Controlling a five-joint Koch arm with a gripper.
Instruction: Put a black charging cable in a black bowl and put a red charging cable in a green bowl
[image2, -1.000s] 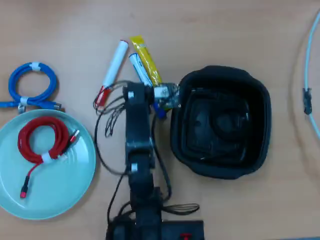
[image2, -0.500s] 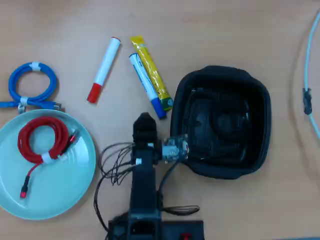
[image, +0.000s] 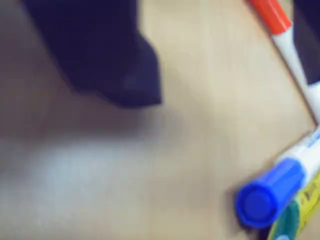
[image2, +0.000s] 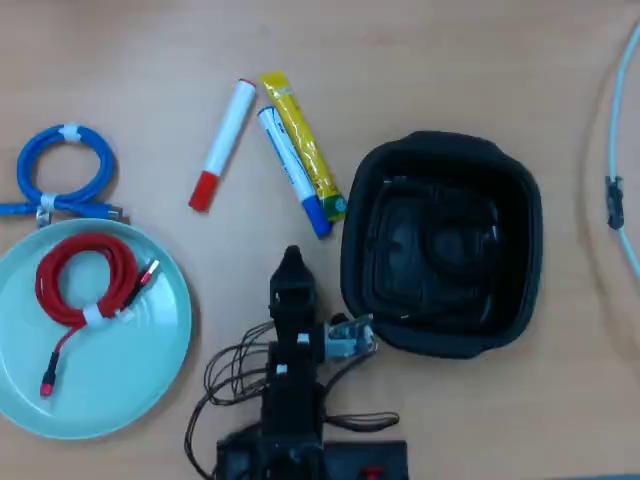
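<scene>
Retracted fingers (image2: 291, 262) sit apart from both cables.

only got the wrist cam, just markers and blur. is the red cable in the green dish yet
observer: yes, the red charging cable lies coiled inside the green bowl.
operator: where's the black bowl
observer: the black bowl sits at the right of the overhead view, on the far side from the green bowl.
operator: anything close to the dish
observer: a blue cable lies on the table just above the dish's rim, outside it.
</scene>
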